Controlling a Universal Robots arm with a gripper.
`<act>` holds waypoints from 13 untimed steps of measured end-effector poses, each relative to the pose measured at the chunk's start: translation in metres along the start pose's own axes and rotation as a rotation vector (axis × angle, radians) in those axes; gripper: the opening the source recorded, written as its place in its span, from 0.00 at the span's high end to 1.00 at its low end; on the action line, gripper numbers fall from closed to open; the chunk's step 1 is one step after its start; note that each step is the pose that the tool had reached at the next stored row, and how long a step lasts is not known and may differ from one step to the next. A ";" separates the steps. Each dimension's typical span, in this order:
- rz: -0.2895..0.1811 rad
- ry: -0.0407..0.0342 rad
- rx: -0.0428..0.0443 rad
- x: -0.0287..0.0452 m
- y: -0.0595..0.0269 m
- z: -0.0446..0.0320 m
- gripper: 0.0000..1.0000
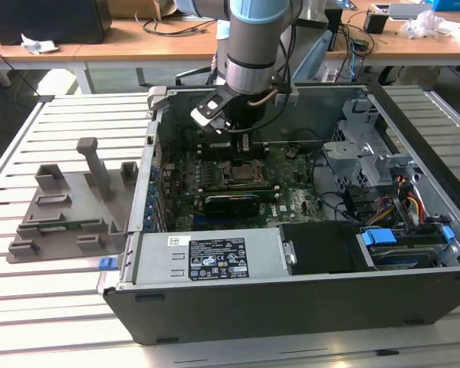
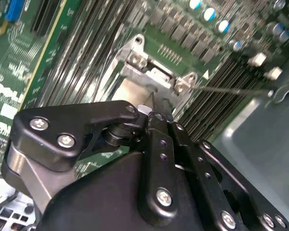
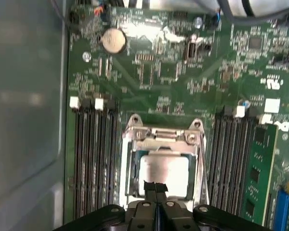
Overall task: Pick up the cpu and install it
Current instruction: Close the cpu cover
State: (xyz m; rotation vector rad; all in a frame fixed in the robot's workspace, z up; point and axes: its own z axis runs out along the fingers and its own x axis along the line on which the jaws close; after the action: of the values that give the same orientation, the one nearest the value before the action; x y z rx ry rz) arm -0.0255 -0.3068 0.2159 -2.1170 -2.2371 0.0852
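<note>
Lying flat in the motherboard socket (image 3: 198, 159), one cpu (image 3: 164, 173) shows its dull silver top inside the socket's metal frame in the first wrist view.

Hand (image 3: 155, 186): one, black, fingers pressed together with nothing between them, tips poised over the near edge of the cpu. Whether they touch it cannot be told. In the exterior view the hand (image 1: 240, 142) hangs inside the open computer case (image 1: 383, 115), just above the socket.

Around the socket, first wrist view:
- memory slots, two banks, one on each side of the socket, e.g. (image 3: 94, 159);
- green memory module (image 3: 256, 168), one, seated in the right-hand bank;
- coin cell battery (image 3: 113, 40), one, well apart from the socket.

Exterior view:
- power supply (image 1: 207, 257), one, labelled, along the case's front edge;
- drive cage (image 1: 360, 153), one, at the exterior view's right;
- grey plastic tray (image 1: 65, 207), one, on the slatted table (image 1: 54, 322), just beside the case at the exterior view's left.
</note>
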 end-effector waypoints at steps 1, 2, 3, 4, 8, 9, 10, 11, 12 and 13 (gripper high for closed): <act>0.000 0.0000 0.0000 0.0001 -0.0021 0.0006 0.89; 0.000 0.0000 0.0000 0.0003 -0.0051 0.0016 0.89; 0.000 0.0000 0.0000 0.0004 -0.0070 0.0022 0.89; 0.000 0.0000 0.0000 0.0005 -0.0085 0.0028 0.89; 0.000 0.0001 0.0000 0.0009 -0.0161 0.0060 0.89; 0.000 0.0001 0.0000 0.0010 -0.0182 0.0071 0.89; 0.000 0.0001 0.0000 0.0011 -0.0194 0.0079 0.89; 0.000 0.0000 0.0000 0.0011 -0.0207 0.0093 0.89; 0.000 -0.0001 0.0001 0.0011 -0.0207 0.0098 0.89; -0.001 -0.0001 0.0001 0.0011 -0.0207 0.0101 0.89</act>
State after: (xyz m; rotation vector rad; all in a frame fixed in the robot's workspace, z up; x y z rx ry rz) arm -0.0470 -0.3068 0.2075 -2.1164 -2.2376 0.0854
